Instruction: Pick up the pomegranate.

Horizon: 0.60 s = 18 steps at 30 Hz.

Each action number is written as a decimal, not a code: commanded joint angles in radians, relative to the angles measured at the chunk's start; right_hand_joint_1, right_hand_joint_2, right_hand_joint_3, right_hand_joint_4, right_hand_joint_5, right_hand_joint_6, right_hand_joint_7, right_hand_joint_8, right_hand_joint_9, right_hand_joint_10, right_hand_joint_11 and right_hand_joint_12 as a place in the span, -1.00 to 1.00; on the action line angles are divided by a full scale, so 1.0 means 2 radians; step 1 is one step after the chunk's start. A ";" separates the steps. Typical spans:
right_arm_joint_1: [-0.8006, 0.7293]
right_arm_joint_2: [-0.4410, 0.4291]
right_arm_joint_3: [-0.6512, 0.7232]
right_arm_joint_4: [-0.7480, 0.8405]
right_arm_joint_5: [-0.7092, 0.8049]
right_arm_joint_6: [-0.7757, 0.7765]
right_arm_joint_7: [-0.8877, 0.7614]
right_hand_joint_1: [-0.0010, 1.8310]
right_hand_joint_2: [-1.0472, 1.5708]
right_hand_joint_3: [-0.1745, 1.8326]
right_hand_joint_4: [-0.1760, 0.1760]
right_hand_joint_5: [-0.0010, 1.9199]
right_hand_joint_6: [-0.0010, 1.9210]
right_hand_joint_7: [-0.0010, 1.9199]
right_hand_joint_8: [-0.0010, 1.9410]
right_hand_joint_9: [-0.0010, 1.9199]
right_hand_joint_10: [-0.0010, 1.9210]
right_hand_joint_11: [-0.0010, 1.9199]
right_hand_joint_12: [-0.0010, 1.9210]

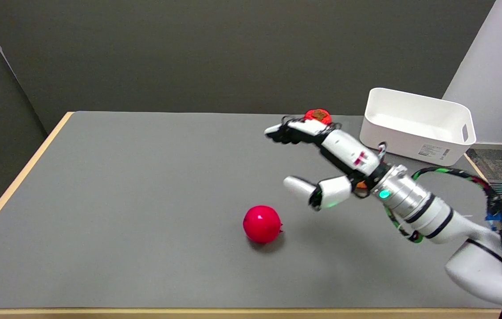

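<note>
**A:** Where is the pomegranate (262,223) relative to the robot's hand?

**B:** The pomegranate, round and bright red, sits on the grey bench (144,199) a little below the middle of the view, with its small crown pointing to the picture's right. The right hand (322,161) hangs in the air up and to the right of it, near but not touching. The white arm reaches in from the lower right corner.

**A:** Is the hand holding anything?

**B:** No. It is spread wide and empty. Its fingers (293,130) stretch toward the picture's left along the top, and the thumb (297,186) sticks out lower down, with a clear gap between them. The thumb tip is the part closest to the pomegranate, above and just to the right of it.

**A:** Any containers?

**B:** One white bin (415,146) stands at the far right of the bench, well apart from the pomegranate. The part of its inside that shows looks bare, though the near wall hides the floor of it, so I cannot be sure.

**A:** Anything else on the bench?

**B:** A red persimmon (317,114) with a brown top peeks out just behind the fingers near the far edge. A small patch of orange (360,185) shows beside the wrist; it is mostly hidden by the hand.
</note>
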 commanded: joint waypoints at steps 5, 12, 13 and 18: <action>0.034 -0.033 -0.119 0.046 -0.072 -0.070 -0.178 -0.45 0.26 0.12 0.32 -0.69 -0.39 -0.55 -0.46 -0.67 -0.08 -0.81 0.41; 0.061 -0.027 -0.133 0.044 -0.112 -0.107 -0.175 -0.37 0.26 0.05 0.33 -0.68 -0.42 -0.53 -0.51 -0.70 -0.05 -0.82 0.43; 0.065 -0.025 -0.135 0.044 -0.116 -0.111 -0.175 -0.37 0.26 0.05 0.33 -0.68 -0.42 -0.53 -0.51 -0.70 -0.05 -0.83 0.42; 0.072 -0.021 -0.144 0.044 -0.118 -0.124 -0.165 -0.38 0.26 0.05 0.35 -0.68 -0.42 -0.54 -0.52 -0.70 -0.06 -0.83 0.42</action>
